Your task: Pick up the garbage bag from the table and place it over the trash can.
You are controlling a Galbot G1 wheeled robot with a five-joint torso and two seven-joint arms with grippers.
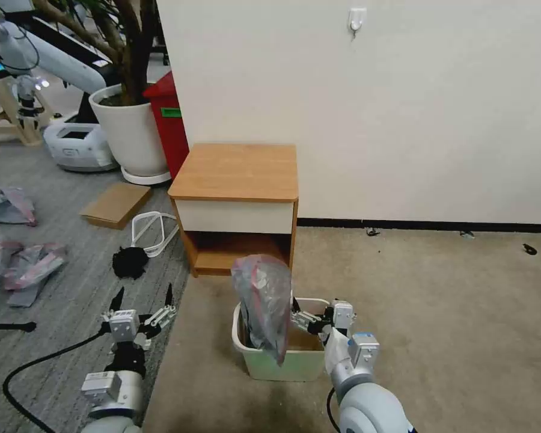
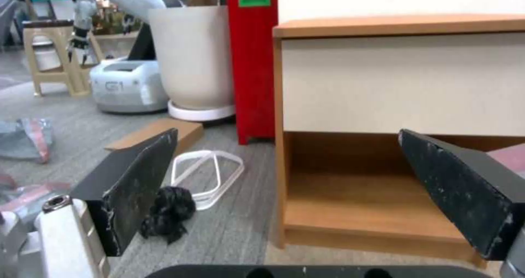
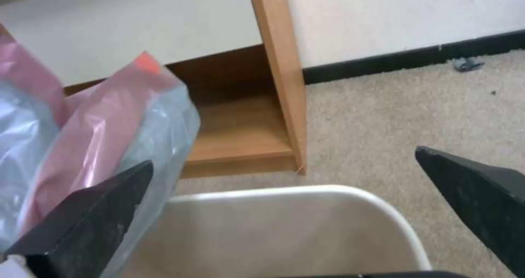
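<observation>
Black fingers on the right gripper [image 1: 299, 317] are spread wide with nothing held, sitting over the trash can [image 1: 255, 361] rim. Garbage bag [image 1: 263, 300] stands upright just to its left, long axis vertical, lower end inside the can, one finger right beside it. Left gripper [image 1: 143, 300], open too, hangs well off to the left, so the right's way nearer.

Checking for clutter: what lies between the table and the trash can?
Bare beige carpet lies between the table and the trash can, seen in the head view.

Garbage bag [image 1: 263, 304] stands in trash can [image 1: 281, 364], before table [image 1: 237, 171].
</observation>
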